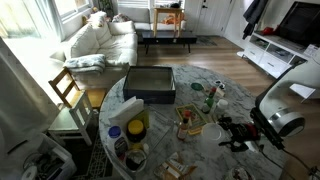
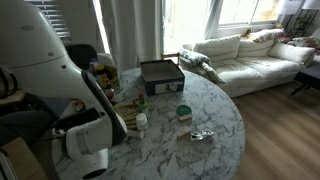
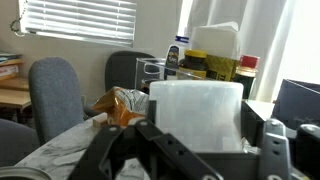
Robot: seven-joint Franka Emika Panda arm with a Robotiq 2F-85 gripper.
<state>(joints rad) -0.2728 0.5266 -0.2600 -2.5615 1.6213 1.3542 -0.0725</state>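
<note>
in an exterior view the claw [image 1: 228, 133] hangs low at the near edge of the round marble table [image 1: 195, 72], with a white tub [image 1: 212, 131] most likely held in its jaws, with bottles and packets crowded beside and a dark tray [image 1: 150, 84] well apart toward the sofa [image 1: 100, 40]. in an exterior view from the opposite side the robot's white arm [image 2: 40, 60] fills the foreground and hides the claw and the tub; the tray [image 2: 160, 75], a white bottle, a green lid [image 2: 183, 112] and bare marble show plainly. in the wrist view the tub [image 3: 195, 115] stands upright, dead centre and very close, and the claw [image 3: 188, 150] has its jaws partly closed and stopped by the tub, so it most likely grips it. behind the tub stand a yellow-lidded jar and a red-lidded one, an orange bag [image 3: 120, 105] lies off to one side, and a grey chair [image 3: 55, 95] sits beyond the table. the tub looks like thin, cloudy plastic: probably light, smooth enough to slip, and apt to flex or tip if squeezed hard or caught high. the opposite sides of its round wall at about mid-height look like the safest place to hold it, with gentle pressure.
</note>
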